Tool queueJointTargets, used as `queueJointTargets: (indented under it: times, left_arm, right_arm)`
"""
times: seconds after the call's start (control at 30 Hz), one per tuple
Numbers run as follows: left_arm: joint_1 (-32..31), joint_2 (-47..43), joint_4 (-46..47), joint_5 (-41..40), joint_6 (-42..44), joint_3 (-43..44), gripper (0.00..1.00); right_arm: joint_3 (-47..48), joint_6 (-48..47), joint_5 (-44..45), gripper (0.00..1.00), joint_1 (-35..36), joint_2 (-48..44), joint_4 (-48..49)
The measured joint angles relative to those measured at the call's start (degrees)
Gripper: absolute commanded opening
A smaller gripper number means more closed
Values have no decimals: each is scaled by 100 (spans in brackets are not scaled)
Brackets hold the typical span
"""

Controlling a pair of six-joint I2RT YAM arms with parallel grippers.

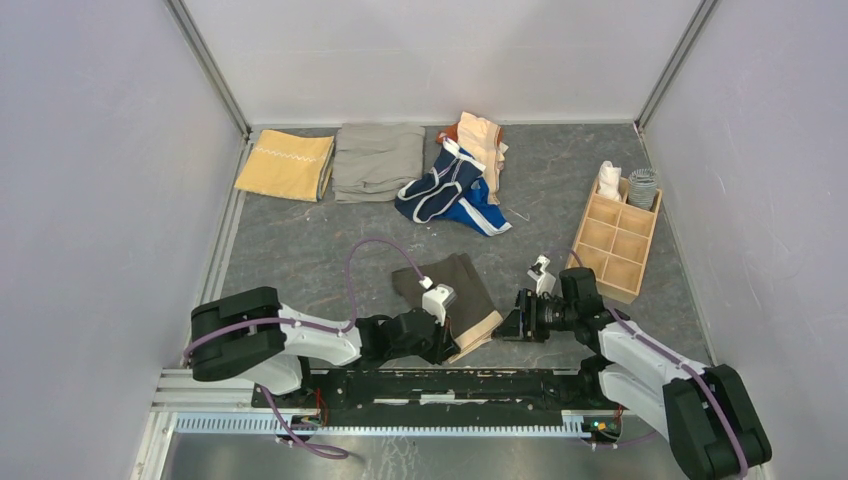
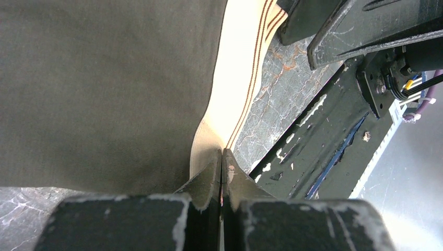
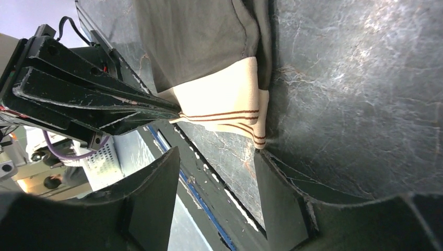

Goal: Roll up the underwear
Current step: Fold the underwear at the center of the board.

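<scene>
1. Briefs: the dark grey-brown briefs of soft fabric lie spread flat on the grey marbled table, near its front edge and between the two arms.
2. Their tan waistband, marked with thin brown stripes, faces the arm bases.
3. The left gripper has its fingers pressed together on the waistband's edge, pinching the fabric.
4. The right gripper has its jaws apart and holds nothing. It sits low over the table just beside the waistband's corner, and one fingertip is right at that corner; I cannot tell whether they touch.
5. At the far side lie navy briefs with white trim, a bright blue piece and a peach piece, heaped together.
6. To their left lie a folded grey-khaki cloth and a folded mustard-yellow cloth.
7. A wooden compartment tray stands at the right, with rolled items in its two far cells.
</scene>
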Motion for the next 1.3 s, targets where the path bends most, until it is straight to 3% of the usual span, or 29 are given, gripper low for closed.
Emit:
queueJointTargets:
  times: [0.77,1.3]
  left_arm:
    - [-11,103,20,44,0,79,2]
    - [-74,195,129,94,0,105,2]
  right_arm:
    - [74,444,164,57,-197,376,249]
    - [334,557,282,50,-247,1117,772]
